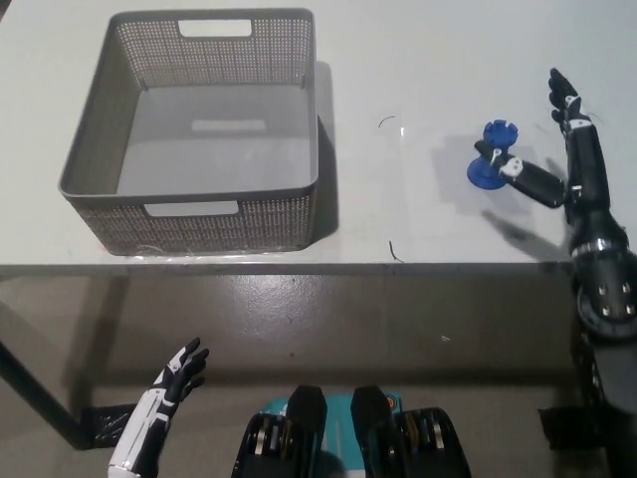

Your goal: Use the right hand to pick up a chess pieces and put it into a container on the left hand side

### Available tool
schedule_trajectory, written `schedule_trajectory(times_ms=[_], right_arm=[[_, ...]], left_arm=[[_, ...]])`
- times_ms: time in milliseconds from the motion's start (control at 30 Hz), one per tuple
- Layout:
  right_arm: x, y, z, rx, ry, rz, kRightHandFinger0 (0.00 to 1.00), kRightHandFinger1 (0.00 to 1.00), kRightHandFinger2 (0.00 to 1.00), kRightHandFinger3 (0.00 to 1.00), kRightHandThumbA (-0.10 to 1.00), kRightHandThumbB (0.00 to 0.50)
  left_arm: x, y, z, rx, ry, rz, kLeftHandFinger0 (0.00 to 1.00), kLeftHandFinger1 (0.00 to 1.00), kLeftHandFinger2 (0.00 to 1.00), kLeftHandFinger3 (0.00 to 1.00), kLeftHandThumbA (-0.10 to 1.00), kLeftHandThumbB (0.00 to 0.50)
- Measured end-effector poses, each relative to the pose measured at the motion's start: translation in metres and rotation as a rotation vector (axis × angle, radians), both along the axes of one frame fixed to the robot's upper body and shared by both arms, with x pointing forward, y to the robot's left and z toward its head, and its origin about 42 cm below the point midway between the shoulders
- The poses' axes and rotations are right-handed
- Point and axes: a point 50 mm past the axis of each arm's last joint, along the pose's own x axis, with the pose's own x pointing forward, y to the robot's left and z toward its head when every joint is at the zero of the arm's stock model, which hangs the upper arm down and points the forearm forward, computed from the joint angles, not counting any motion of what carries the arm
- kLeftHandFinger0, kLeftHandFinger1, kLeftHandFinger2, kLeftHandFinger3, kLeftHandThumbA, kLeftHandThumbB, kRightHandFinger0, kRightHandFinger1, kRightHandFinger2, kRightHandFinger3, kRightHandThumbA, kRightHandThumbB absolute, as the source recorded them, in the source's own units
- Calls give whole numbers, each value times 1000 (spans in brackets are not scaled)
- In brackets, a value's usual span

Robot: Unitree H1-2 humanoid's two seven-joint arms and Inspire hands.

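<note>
Fingers of my right robot hand (pixel 557 159) spread wide beside the blue chess piece (pixel 492 156) upright on the table (pixel 418 60), thumb at it, grey basket (pixel 199 129) well off leftward, my left robot hand (pixel 169 383) open below the table edge.

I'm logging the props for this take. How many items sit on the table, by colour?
Blue: 1, the chess piece, a rook beside the open right hand.
Grey: 1, the mesh basket, with nothing visible inside.
Total: 2 items on the white table.
The left hand rests low, below the table edge, and holds nothing.
</note>
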Motion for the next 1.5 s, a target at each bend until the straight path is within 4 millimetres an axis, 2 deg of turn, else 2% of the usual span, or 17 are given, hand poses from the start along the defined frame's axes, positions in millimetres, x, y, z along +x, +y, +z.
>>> schedule_trajectory(times_ms=[133, 200, 300, 367, 500, 533, 633, 1033, 1133, 1200, 1300, 1333, 1367, 1400, 1433, 1467, 1500], right_arm=[[17, -5, -7, -7, 75, -17, 1000, 1000, 1000, 1000, 1000, 500], [23, -6, -11, -7, 109, -23, 1000, 1000, 1000, 1000, 1000, 500], [35, -6, -15, -9, 174, -34, 1000, 1000, 1000, 1000, 1000, 473], [42, -6, -17, -12, 206, -39, 1000, 1000, 1000, 1000, 1000, 483], [55, -3, -20, -24, 276, -46, 1000, 1000, 1000, 1000, 1000, 476], [57, -2, -22, -28, 295, -47, 1000, 1000, 1000, 1000, 1000, 458], [63, 1, -22, -32, 333, -47, 1000, 1000, 1000, 1000, 1000, 464], [69, 11, -30, -50, 408, -55, 1000, 1000, 1000, 1000, 1000, 478], [70, 11, -30, -57, 408, -58, 1000, 1000, 1000, 1000, 1000, 456], [70, 11, -30, -57, 408, -59, 1000, 1000, 1000, 1000, 1000, 443], [70, 12, -30, -56, 409, -59, 1000, 1000, 1000, 1000, 1000, 451], [70, 12, -30, -56, 410, -59, 1000, 1000, 1000, 1000, 1000, 429], [71, 12, -30, -56, 410, -59, 1000, 1000, 1000, 1000, 982, 422], [70, 12, -30, -53, 409, -60, 1000, 1000, 1000, 1000, 909, 422], [70, 12, -31, -49, 408, -61, 1000, 1000, 1000, 1000, 789, 375], [70, 12, -31, -33, 404, -67, 1000, 1000, 1000, 1000, 758, 380], [70, 13, -31, -17, 400, -75, 397, 437, 480, 633, 410, 260]], left_arm=[[-1, 0, -1, -2, 2, 0, 1000, 1000, 1000, 1000, 1000, 358], [-1, 0, -1, -2, 2, 0, 1000, 1000, 1000, 1000, 1000, 353], [-1, 0, -1, -2, 2, 0, 1000, 1000, 1000, 1000, 1000, 363], [-1, 0, -1, -2, 2, 0, 1000, 1000, 1000, 1000, 1000, 369], [-1, 0, -1, -2, 3, 0, 1000, 1000, 1000, 1000, 1000, 367], [-1, 0, -2, -2, 3, 0, 1000, 1000, 1000, 1000, 1000, 368], [-1, 0, -1, -2, 3, 0, 1000, 1000, 1000, 1000, 1000, 370], [-1, 0, -1, -2, 3, -1, 1000, 1000, 1000, 1000, 1000, 359], [-1, 0, -1, -2, 2, -1, 1000, 1000, 1000, 1000, 1000, 377], [-1, 0, -1, -2, 2, -1, 1000, 1000, 1000, 1000, 1000, 359], [-1, 0, -1, -2, 2, -1, 1000, 1000, 1000, 1000, 1000, 360], [-1, 0, -1, -2, 2, -1, 1000, 1000, 1000, 1000, 1000, 357], [-1, 0, -1, -2, 2, -1, 1000, 1000, 1000, 1000, 1000, 356], [-1, 0, -1, -2, 2, -1, 1000, 1000, 1000, 1000, 1000, 354], [-1, 0, -1, -2, 2, -1, 1000, 1000, 1000, 1000, 1000, 355], [-1, 0, -1, -1, 2, -1, 1000, 1000, 1000, 1000, 1000, 357], [-1, 0, -1, -2, 2, -1, 1000, 1000, 1000, 1000, 1000, 365]])
